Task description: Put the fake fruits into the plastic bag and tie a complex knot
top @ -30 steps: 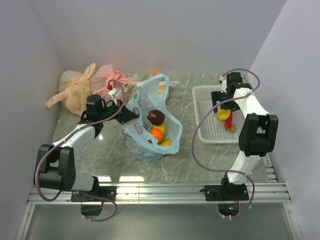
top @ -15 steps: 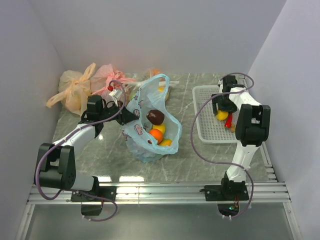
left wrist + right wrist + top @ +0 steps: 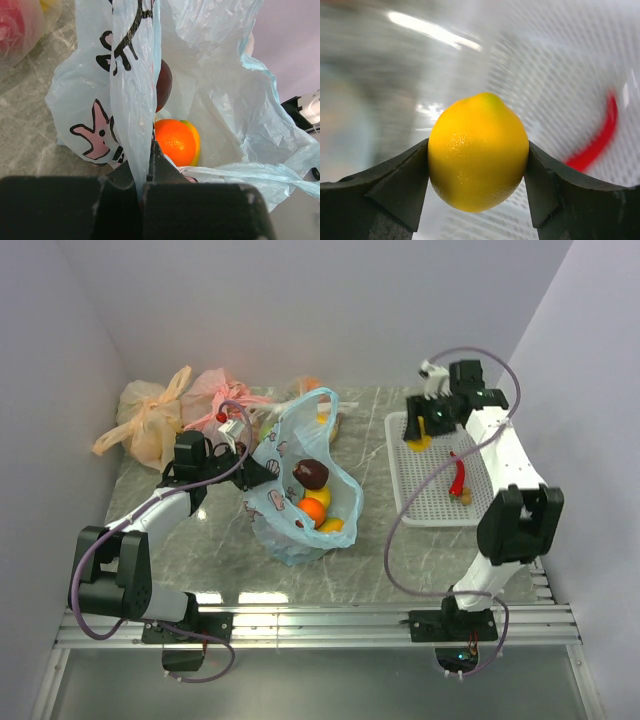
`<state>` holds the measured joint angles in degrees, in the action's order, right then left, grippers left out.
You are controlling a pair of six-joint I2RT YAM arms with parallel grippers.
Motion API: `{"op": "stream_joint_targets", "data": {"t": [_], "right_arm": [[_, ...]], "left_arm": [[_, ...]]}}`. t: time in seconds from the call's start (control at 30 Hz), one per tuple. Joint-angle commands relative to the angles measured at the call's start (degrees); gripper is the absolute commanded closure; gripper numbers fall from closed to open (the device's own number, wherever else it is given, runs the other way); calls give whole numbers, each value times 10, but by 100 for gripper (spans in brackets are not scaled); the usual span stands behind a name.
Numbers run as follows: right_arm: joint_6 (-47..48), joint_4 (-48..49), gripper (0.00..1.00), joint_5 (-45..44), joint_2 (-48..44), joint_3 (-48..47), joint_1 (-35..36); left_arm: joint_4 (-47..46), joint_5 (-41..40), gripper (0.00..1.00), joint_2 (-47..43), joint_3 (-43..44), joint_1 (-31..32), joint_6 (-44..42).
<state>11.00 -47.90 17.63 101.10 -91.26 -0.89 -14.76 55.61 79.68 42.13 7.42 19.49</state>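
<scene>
Above the tray's [image 3: 432,498] far-left corner, lemon [image 3: 478,150] held.
My right gripper [image 3: 478,162] clamps it for the bag [image 3: 290,532]; left gripper [image 3: 150,167] pinches the rim so the mouth gapes.

White mesh tray [image 3: 450,512], pink bag [image 3: 213,390], peach bag [image 3: 145,420], marble tabletop [image 3: 230,560]

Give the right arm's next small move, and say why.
Probably carry the yellow fruit leftward toward the plastic bag. The right gripper pinches it from both sides over the white tray, and the left gripper holds the bag's rim so its mouth gapes, with an orange fruit already inside.
</scene>
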Motion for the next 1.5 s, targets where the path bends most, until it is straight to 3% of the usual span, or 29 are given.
{"op": "stream_joint_targets", "data": {"t": [0.0,0.13,0.3,0.63,0.67,0.7,0.73,0.77,0.8,1.07,1.23,1.33,1.47], "right_arm": [[27,-22,57,158,-93,-65,96],[33,-22,59,165,-109,-108,204],[34,-11,62,78,-65,-135,343],[20,45,64,-23,31,-93,437],[18,45,61,-26,43,-92,447],[13,37,36,-36,49,-102,451],[10,29,22,-37,55,-107,454],[9,24,3,-33,55,-113,455],[4,17,1,-17,50,-121,456],[-14,32,0,64,-63,-175,404],[-75,121,1,72,-116,-157,286],[-76,120,1,46,-79,-180,261],[-73,86,0,91,-21,-217,248]], "left_arm": [[3,10,99,1,16,-2,-18],[15,12,98,6,24,-1,-23],[4,27,99,7,23,-1,-10],[-18,53,99,13,33,-6,16],[-18,54,99,14,36,-7,18],[-19,55,99,14,37,-7,18],[-18,56,98,15,40,-7,18],[-14,56,98,15,44,-7,16],[-13,58,98,16,45,-7,14],[2,76,94,35,59,-8,-8],[55,85,94,45,81,-8,-65],[77,92,94,54,95,-8,-87],[101,105,93,72,115,-8,-110]]}}
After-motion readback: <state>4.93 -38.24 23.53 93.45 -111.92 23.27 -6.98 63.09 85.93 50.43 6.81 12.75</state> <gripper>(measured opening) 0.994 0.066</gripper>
